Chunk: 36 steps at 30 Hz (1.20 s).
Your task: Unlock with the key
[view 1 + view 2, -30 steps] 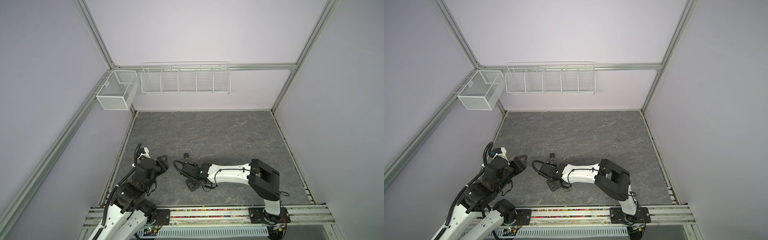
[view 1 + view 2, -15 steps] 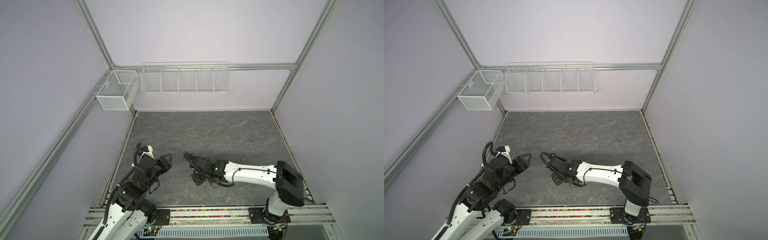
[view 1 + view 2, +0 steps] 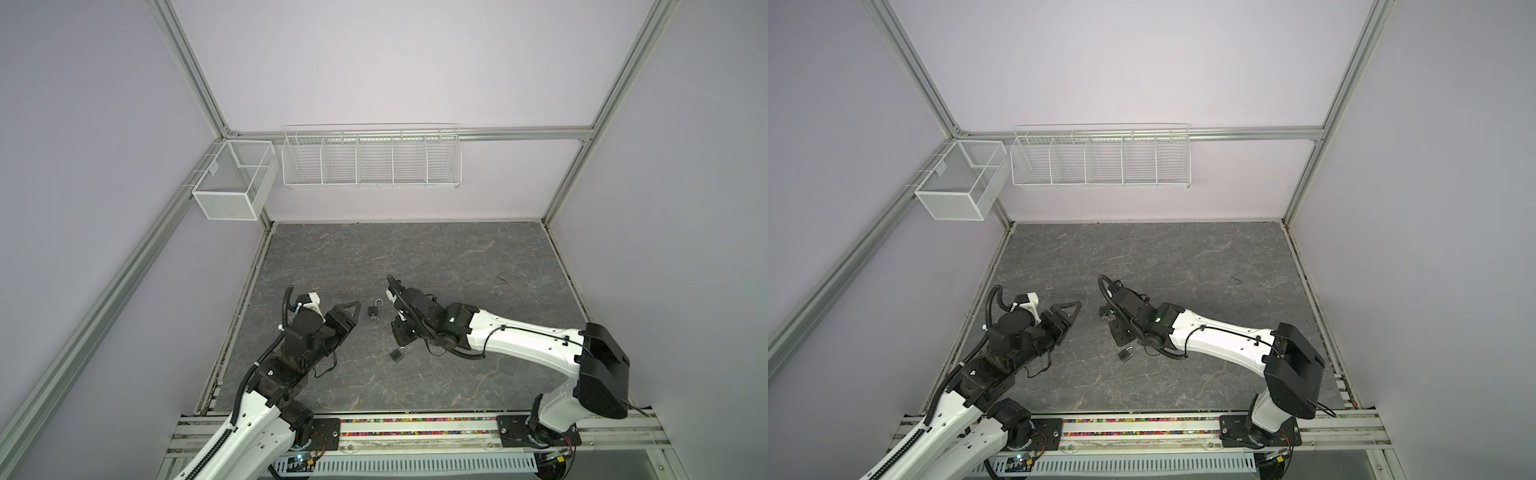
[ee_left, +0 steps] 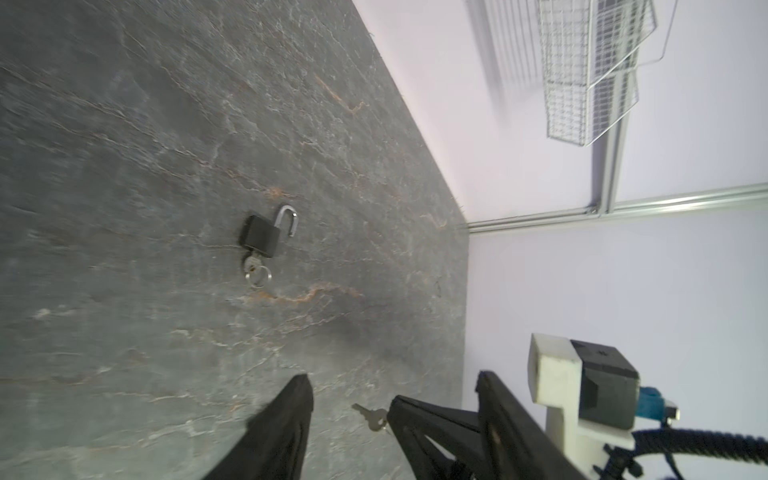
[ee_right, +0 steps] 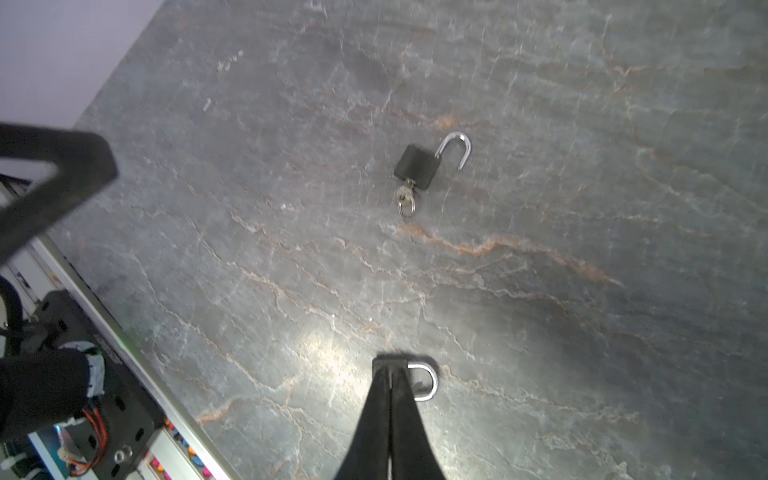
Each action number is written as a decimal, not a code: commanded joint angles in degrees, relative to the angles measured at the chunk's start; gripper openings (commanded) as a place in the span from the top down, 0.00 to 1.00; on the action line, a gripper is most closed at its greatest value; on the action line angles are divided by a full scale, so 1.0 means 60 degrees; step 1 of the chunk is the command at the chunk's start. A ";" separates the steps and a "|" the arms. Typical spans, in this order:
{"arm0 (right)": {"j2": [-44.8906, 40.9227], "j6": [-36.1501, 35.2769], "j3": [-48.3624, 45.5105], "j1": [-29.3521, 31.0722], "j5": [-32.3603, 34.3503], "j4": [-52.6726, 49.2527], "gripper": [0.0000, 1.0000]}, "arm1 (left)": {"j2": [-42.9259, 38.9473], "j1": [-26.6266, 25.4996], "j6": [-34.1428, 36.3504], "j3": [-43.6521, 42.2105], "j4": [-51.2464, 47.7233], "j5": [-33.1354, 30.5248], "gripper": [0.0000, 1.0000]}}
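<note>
A black padlock (image 3: 373, 310) (image 4: 261, 235) (image 5: 416, 166) lies on the stone table with its shackle swung open and a key (image 4: 253, 264) (image 5: 404, 193) with a ring in its keyhole. A second padlock (image 3: 397, 354) (image 3: 1126, 354) lies nearer the front; in the right wrist view only its shackle (image 5: 424, 382) shows beside my fingertips. The right gripper (image 3: 400, 343) (image 5: 390, 365) is shut on a key, just above that second padlock. The left gripper (image 3: 350, 315) (image 4: 349, 388) stands open left of the unlocked padlock. In the left wrist view the key (image 4: 370, 415) in the right gripper shows between the left fingers.
The left wall and table edge (image 3: 249, 299) run close beside the left arm. Two white wire baskets (image 3: 235, 180) (image 3: 371, 158) hang on the back and left walls, well above the table. The front rail (image 3: 415, 428) carries both arm bases.
The right arm has swung its elbow out to the right and its gripper has drawn back, uncovering the second padlock. The left gripper has edged forward. The unlocked padlock has not moved.
</note>
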 commanded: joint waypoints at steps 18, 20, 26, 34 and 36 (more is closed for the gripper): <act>0.0471 -0.1140 0.1993 0.0185 -0.0151 0.3141 0.93 | 0.1042 -0.0060 -0.4481 0.0230 0.3640 -0.0527 0.28; 0.0571 -0.1042 0.2056 0.0190 -0.0267 0.3299 0.93 | 0.0968 -0.0060 -0.4630 0.0273 0.3655 -0.0563 0.27; 0.0843 -0.1044 0.2412 0.0254 -0.0756 0.3560 0.93 | 0.0974 -0.0093 -0.5040 0.0261 0.3777 -0.0476 0.25; 0.0844 -0.0964 0.2233 0.0293 -0.0819 0.3673 0.93 | 0.0876 -0.0118 -0.5304 0.0120 0.4064 -0.0670 0.25; 0.0762 -0.1025 0.2241 0.0285 -0.0760 0.3767 0.93 | 0.0920 -0.0130 -0.5300 0.0113 0.4051 -0.0669 0.25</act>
